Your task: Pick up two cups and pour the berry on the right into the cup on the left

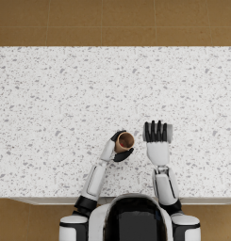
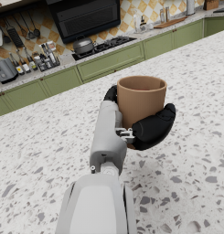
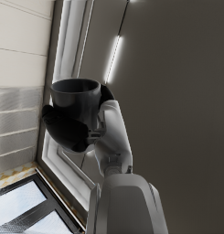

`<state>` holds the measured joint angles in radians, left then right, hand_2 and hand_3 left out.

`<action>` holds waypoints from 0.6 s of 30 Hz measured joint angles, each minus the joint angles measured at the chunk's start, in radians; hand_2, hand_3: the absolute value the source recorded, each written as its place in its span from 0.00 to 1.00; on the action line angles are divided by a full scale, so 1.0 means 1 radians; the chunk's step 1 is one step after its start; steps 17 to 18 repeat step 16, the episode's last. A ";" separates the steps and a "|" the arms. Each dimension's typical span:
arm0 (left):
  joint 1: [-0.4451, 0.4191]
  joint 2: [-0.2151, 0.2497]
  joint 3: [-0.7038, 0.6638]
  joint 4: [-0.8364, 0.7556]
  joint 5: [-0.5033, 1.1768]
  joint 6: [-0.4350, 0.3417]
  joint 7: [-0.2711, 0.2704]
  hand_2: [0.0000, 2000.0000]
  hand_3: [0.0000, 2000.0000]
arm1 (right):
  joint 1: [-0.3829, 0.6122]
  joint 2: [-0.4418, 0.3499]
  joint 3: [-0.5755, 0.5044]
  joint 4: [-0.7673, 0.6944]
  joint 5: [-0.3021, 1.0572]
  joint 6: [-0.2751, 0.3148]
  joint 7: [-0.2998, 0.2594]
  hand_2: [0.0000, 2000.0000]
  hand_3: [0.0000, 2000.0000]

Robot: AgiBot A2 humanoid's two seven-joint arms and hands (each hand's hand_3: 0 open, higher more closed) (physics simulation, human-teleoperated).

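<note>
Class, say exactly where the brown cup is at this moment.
The brown cup is upright in the left hand, above the speckled counter near its front edge, just left of the right hand in the head view.

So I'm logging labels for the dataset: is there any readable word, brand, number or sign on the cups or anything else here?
None can be read.
Brown cup in the left hand: plain, no print.
Grey cup in the right hand: plain, no print.
Jars on the far kitchen counter: too small to tell.
</note>
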<state>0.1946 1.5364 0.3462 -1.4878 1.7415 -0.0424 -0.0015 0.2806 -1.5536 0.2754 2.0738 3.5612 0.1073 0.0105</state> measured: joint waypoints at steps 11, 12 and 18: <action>-0.007 0.000 -0.012 -0.011 0.000 0.001 0.000 1.00 0.64 | -0.012 -0.002 -0.006 0.005 0.040 -0.004 0.000 1.00 0.64; -0.007 0.000 -0.012 -0.011 0.000 0.001 0.000 1.00 0.64 | -0.012 -0.002 -0.006 0.006 0.040 -0.004 0.000 1.00 0.64; -0.007 0.000 -0.012 -0.012 0.000 0.001 0.000 1.00 0.64 | -0.012 -0.002 -0.006 0.006 0.041 -0.004 0.000 1.00 0.64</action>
